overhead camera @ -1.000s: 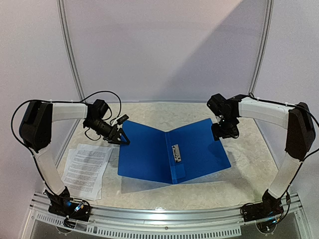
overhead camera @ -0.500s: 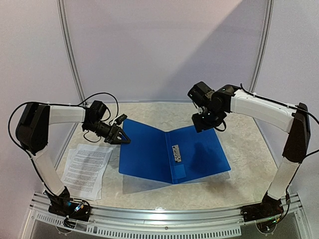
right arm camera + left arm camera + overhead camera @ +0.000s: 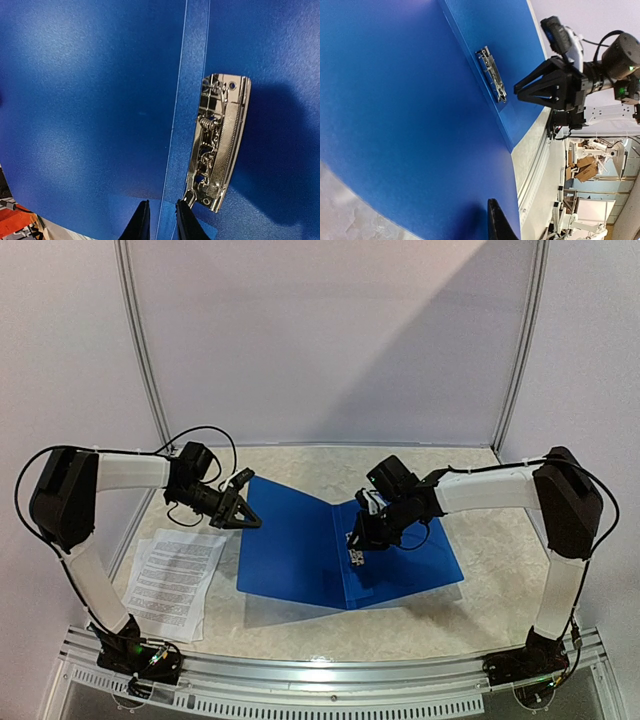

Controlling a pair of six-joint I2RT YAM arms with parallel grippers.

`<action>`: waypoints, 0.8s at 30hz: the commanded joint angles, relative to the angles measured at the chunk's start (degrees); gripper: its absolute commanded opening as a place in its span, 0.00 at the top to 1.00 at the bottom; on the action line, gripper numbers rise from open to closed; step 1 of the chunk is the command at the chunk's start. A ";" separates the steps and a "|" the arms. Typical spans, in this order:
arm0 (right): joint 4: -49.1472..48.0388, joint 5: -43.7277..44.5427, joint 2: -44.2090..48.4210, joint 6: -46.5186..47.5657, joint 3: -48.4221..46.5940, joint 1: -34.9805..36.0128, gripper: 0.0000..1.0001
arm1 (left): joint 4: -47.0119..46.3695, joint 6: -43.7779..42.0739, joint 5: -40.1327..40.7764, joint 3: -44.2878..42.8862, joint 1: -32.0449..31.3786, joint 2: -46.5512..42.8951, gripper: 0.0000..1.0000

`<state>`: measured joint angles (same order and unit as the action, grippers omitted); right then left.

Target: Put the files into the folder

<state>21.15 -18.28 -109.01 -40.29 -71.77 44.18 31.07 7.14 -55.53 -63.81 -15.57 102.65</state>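
Note:
The blue folder [image 3: 300, 550] lies open on the table, with its metal clip [image 3: 354, 548] at the spine. My left gripper [image 3: 250, 520] holds the left cover's far left edge, which is raised. In the left wrist view one finger [image 3: 497, 222] shows against the blue inner face [image 3: 410, 125]; the other finger is hidden. My right gripper [image 3: 357, 540] hovers over the spine. Its fingers are almost together and empty [image 3: 161, 217], and its right fingertip is at the near end of the clip [image 3: 217, 145]. The files [image 3: 175, 580] lie flat on the table to the left of the folder.
A metal rail [image 3: 330, 680] runs along the table's front edge. Curved frame tubes [image 3: 140, 350] and booth walls close the back and sides. The right arm [image 3: 490, 485] reaches across the folder's right cover [image 3: 420, 550].
My right arm has swung left from the folder's far right corner and come down over the clip at the spine. The left gripper and the folder have hardly moved.

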 commanded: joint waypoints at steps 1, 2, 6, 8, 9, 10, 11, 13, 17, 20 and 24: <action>-4.59 -3.37 -1.72 -5.49 2.16 -0.22 0.82 | -1.42 0.38 -0.39 1.20 0.38 -1.91 0.89; -4.08 -2.63 -1.66 -5.72 2.62 -0.23 0.82 | -1.63 0.48 -0.35 1.35 0.38 -2.00 0.90; -2.11 -1.02 -1.07 -6.58 3.58 -0.16 0.82 | -2.10 0.99 -0.20 1.58 0.42 -2.36 0.95; -1.61 -1.07 -1.13 -7.20 4.25 -0.22 0.82 | -2.32 1.12 -0.20 1.66 0.37 -2.57 0.95; -1.49 -1.01 -1.12 -7.46 4.61 -0.09 0.82 | -2.33 1.13 -0.05 1.71 0.43 -2.70 0.95; -1.69 -0.90 -1.00 -7.64 5.09 -0.12 0.81 | -2.37 1.05 0.10 1.75 0.48 -2.75 0.95; -2.04 -0.88 -0.88 -7.82 5.47 -0.09 0.80 | -2.42 1.04 0.15 1.83 0.52 -2.80 0.95; -2.34 -0.95 -1.10 -8.10 5.71 -0.13 0.80 | -2.45 1.13 0.24 1.85 0.59 -2.70 0.95; -4.51 -2.29 -1.84 -8.78 6.22 -0.12 0.80 | -2.59 1.39 0.09 1.93 0.55 -2.65 0.96; -7.55 -3.70 -2.35 -10.10 6.87 -0.17 0.80 | -2.68 1.51 0.02 2.00 0.59 -2.59 0.96; -8.81 -5.53 -3.55 -11.40 7.13 -0.21 0.86 | -2.77 1.56 0.15 2.11 0.70 -2.54 0.96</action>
<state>15.29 -21.58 -110.43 -49.69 -65.87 44.18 30.55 9.58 -56.14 -62.67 -15.53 101.25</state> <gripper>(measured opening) 0.167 0.045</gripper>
